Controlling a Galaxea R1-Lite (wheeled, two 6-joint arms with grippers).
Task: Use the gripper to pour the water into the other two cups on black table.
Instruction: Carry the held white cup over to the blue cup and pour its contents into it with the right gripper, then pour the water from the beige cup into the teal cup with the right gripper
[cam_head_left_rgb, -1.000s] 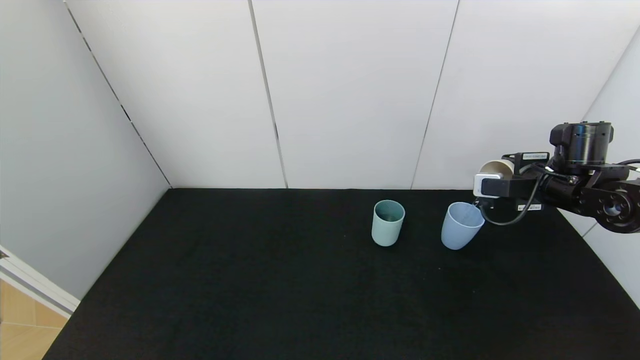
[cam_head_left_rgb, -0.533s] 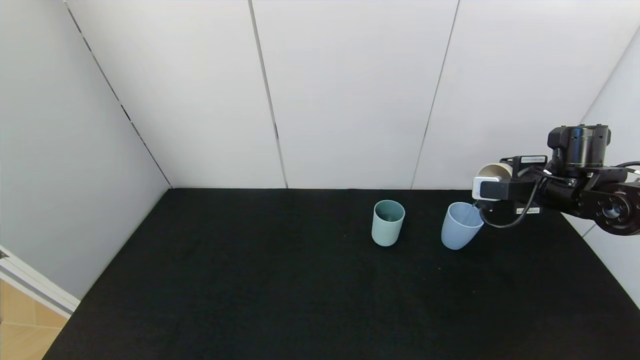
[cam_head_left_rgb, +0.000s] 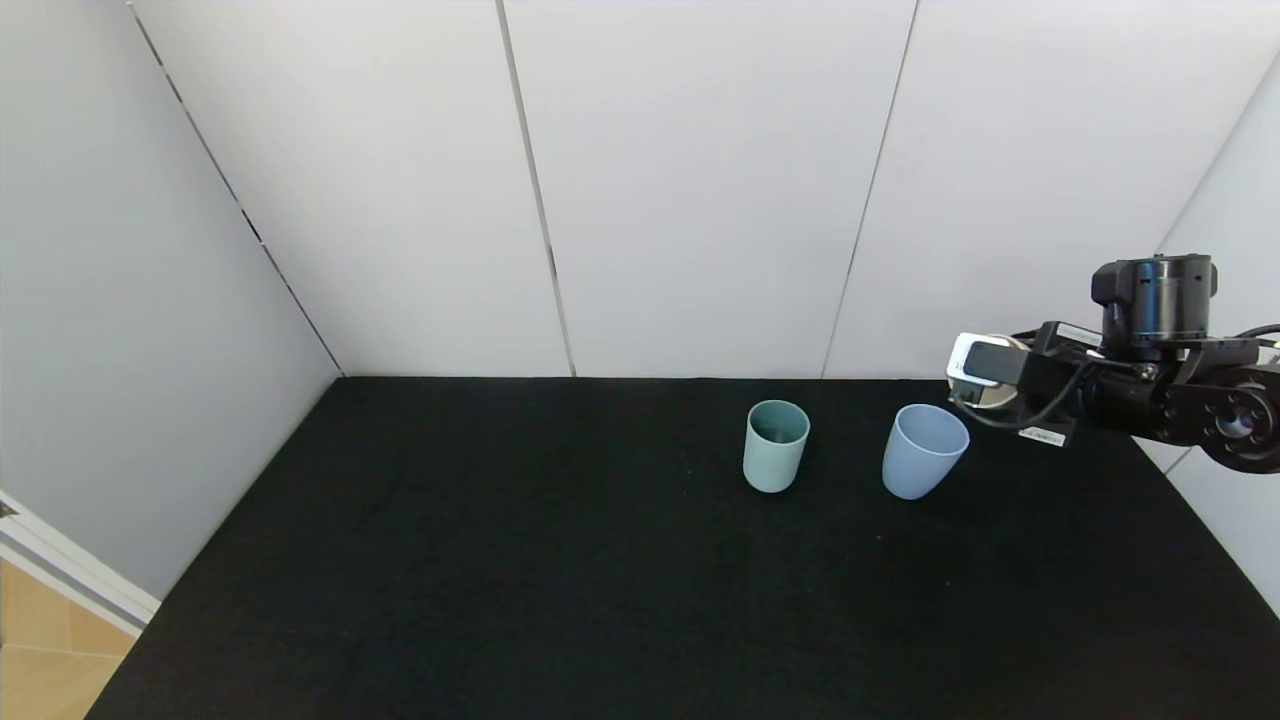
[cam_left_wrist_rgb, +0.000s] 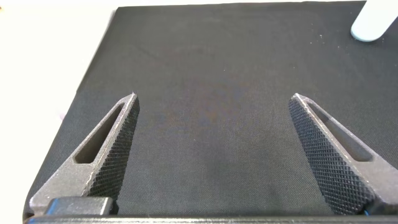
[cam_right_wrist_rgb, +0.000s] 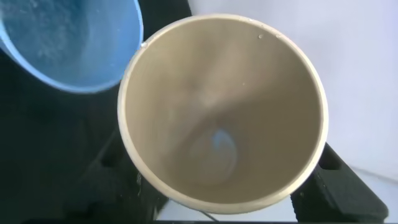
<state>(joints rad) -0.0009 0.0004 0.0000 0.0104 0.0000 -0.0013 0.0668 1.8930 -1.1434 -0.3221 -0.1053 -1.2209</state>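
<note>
The teal-green cup (cam_head_left_rgb: 776, 446) and the light blue cup (cam_head_left_rgb: 924, 451) stand upright on the black table (cam_head_left_rgb: 500, 560), right of centre. My right gripper (cam_head_left_rgb: 987, 388) hovers just right of and above the blue cup's rim, shut on the cream cup (cam_right_wrist_rgb: 221, 106), which the gripper's white-grey box mostly hides in the head view. In the right wrist view the cream cup's mouth fills the frame between my dark fingers (cam_right_wrist_rgb: 339, 186), with a small glint of water (cam_right_wrist_rgb: 214, 149) at its bottom. The blue cup (cam_right_wrist_rgb: 68, 37) lies beside it. My left gripper (cam_left_wrist_rgb: 211, 96) is open and empty over bare cloth.
White panel walls (cam_head_left_rgb: 700, 180) close the table at the back and both sides. The right wall stands close behind my right arm (cam_head_left_rgb: 1190, 400). A pale cup (cam_left_wrist_rgb: 375, 25) shows far off in the left wrist view.
My right wrist has rolled back and drawn slightly right, taking the cream cup's mouth off the blue cup's rim. Both standing cups have stayed in place.
</note>
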